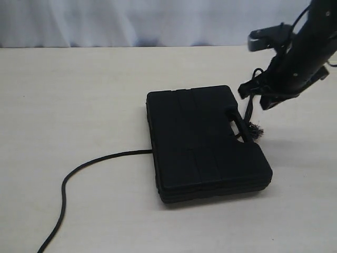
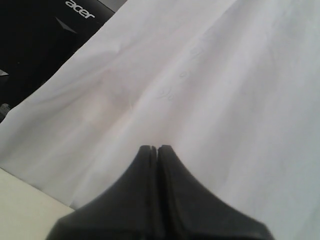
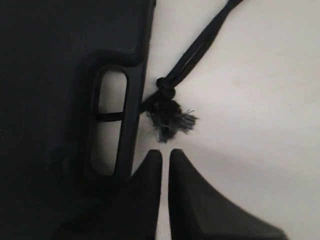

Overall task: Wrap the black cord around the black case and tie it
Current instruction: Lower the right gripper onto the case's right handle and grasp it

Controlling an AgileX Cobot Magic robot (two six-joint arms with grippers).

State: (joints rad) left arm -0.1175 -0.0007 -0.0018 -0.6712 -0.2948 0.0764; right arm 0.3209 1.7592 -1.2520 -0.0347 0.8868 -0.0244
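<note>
Lying flat near the middle of the table: case, lid up, handle on the side facing the right arm.

Cord: comes in from the lower left edge of the exterior view, curves across the table and meets the case's left side. At the handle side its frayed tuft sits on the table just beside the handle.

Right wrist view: a thin strand of cord crosses the handle slot. Outside the handle bar there is a small knot, with the tuft right next to it. From the knot the cord runs away over the table.

Right gripper: fingers almost pressed together with a thin slit between them, nothing pinched. Tips near the tuft and the handle bar; cannot tell whether they touch either.

Left gripper: fingers pressed together, empty. It faces a white cloth, with a black panel lettered "acer" at one corner. Not seen in the exterior view.
</note>
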